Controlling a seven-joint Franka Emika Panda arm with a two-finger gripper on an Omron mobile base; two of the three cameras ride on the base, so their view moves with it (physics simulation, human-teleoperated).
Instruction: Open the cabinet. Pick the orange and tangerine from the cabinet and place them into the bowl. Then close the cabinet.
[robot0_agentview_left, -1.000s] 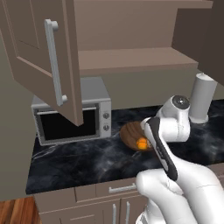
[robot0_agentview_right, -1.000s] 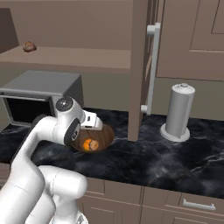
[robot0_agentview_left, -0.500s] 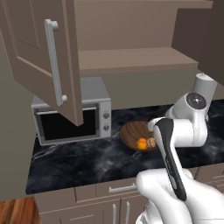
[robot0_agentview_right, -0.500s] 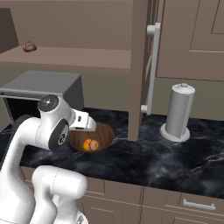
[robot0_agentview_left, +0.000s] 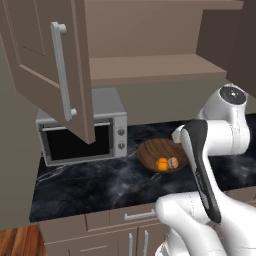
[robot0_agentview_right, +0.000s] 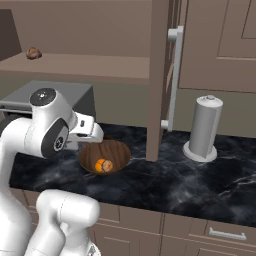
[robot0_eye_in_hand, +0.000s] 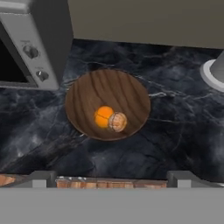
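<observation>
Two claw (robot0_eye_in_hand: 112, 177) fingers spread wide, empty, above bowl (robot0_eye_in_hand: 83, 94).

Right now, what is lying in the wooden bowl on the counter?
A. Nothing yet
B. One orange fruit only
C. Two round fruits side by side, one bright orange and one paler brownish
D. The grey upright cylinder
C: the hand view shows the bowl holding a bright orange fruit touching a paler brownish fruit, with the open gripper above them.
</observation>
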